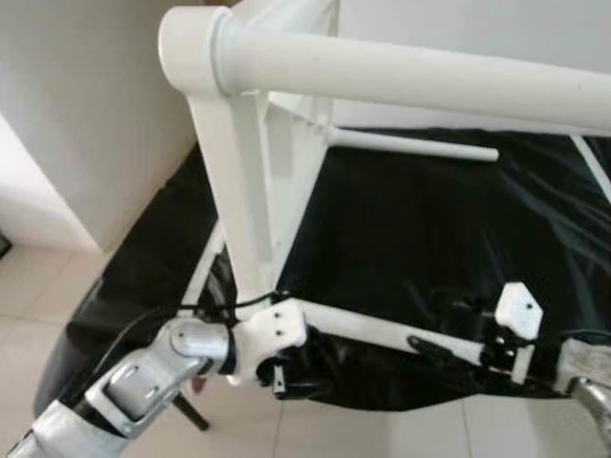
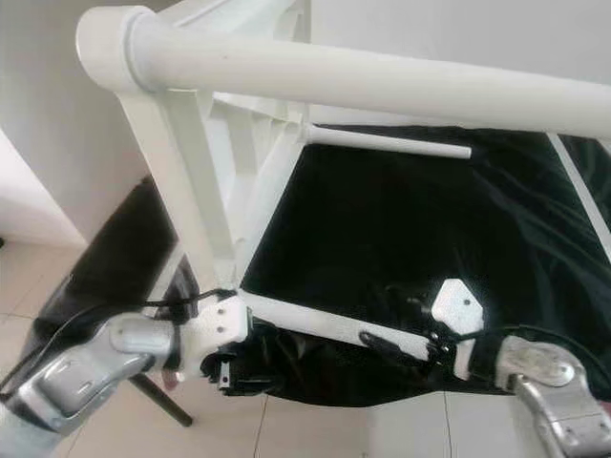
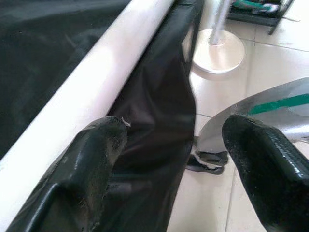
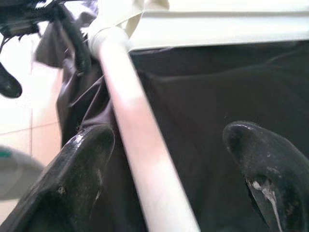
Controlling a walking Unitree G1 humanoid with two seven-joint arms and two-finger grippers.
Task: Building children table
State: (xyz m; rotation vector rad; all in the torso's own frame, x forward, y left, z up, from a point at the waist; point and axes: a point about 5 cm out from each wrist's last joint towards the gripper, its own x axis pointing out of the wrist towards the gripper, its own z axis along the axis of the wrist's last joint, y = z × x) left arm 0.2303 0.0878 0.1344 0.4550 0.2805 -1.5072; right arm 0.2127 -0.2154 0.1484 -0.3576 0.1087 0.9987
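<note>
Where tiles (image 1: 29,315) meet, black sheet (image 1: 430,239).

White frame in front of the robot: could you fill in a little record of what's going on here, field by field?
Thing: white table frame, tipped up, legs sticking out
Under it: black sheet over a surface
Floor: pale tiles
Left gripper: open, beside the near leg, one finger against it
Right gripper: open, fingers either side of the near leg, not closed on it
Stage: frame being steadied, table not yet upright
</note>
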